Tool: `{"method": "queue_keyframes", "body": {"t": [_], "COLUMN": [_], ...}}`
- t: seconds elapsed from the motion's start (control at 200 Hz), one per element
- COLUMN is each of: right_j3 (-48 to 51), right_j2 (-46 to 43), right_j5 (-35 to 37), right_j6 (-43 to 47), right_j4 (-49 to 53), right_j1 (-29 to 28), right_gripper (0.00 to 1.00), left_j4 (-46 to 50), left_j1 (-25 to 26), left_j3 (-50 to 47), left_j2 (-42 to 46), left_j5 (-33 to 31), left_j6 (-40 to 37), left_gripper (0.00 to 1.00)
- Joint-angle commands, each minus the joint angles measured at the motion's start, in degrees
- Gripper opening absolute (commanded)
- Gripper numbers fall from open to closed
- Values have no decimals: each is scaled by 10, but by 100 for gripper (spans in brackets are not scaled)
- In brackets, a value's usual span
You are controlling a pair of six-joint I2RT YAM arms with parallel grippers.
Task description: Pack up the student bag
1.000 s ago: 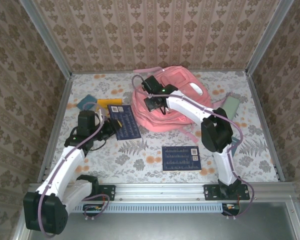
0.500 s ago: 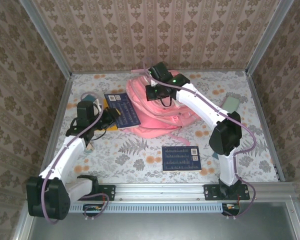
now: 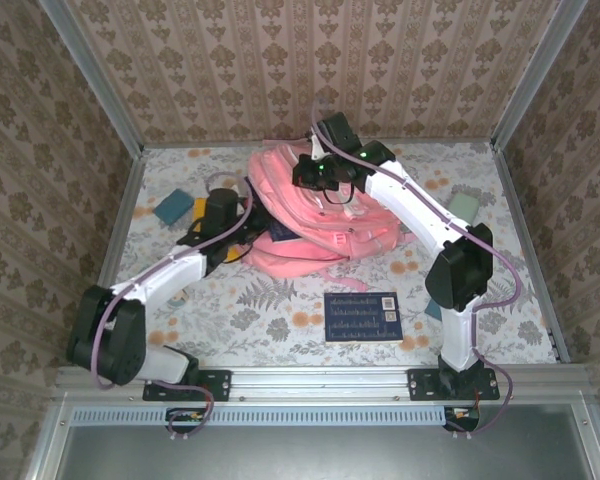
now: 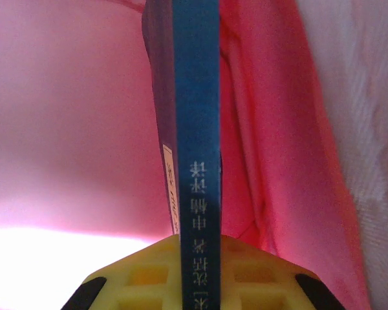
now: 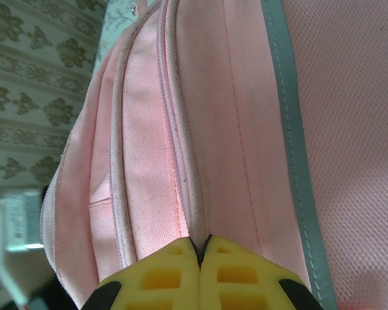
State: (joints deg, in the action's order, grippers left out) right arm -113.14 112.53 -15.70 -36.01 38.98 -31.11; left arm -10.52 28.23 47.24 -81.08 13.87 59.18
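Pink fabric takes the far middle of the table: the student bag (image 3: 325, 215) lies there as a heaped mound, its far edge close to the back wall (image 3: 310, 70) and well apart from both side walls. On the near side we see open floral tabletop (image 3: 270, 300), and a dark booklet (image 3: 360, 316) lies flat on it, apart from the bag. A teal block (image 3: 173, 207) sits near the left edge and a pale green object (image 3: 463, 207) near the right edge. The left gripper (image 3: 248, 225) is at the bag's left side, clamped on a thin blue book (image 4: 197, 116). The book stands on its edge in the opening, with pink cloth close on both sides. The right gripper (image 5: 200, 248) is on the upper part of the bag, its fingers pressed together on a fold of cloth at a seam. Up close the bag shows long parallel seams with whitish piping (image 5: 119, 161), a grey-green stripe (image 5: 290, 110), and a mesh-like weave beside that stripe.
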Motion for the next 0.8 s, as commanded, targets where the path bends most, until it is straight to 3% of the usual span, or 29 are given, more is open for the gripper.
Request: {"method": "queue_keyframes", "body": {"t": [0.0,0.315,0.57,0.63,0.68,0.795], "right_j3": [19,68,73,75,77,89], "right_j2": [-61,-83,-84,-85,-85,-90], "right_j5": [-63,-112,-117,-118,-117,-105], "right_j6": [-73,-140,-141,-141,-137,-124], "right_j4": [-121,-197,-199,-198,-196,-189], "right_j1": [17,47,51,53,55,62], "right_gripper": [0,0,0,0,0,0], "left_j4": [-122,-244,-161,-126,-104,-80], "left_j1": [27,74,96,97,96,92], "left_j3": [26,121,225,242,247,233], "left_j2": [-45,-212,-307,-320,-326,-314], "left_j5": [-58,-80,-78,-80,-80,-85], "left_j6": [56,116,91,74,70,59], "left_gripper": [0,0,0,12,33,57]}}
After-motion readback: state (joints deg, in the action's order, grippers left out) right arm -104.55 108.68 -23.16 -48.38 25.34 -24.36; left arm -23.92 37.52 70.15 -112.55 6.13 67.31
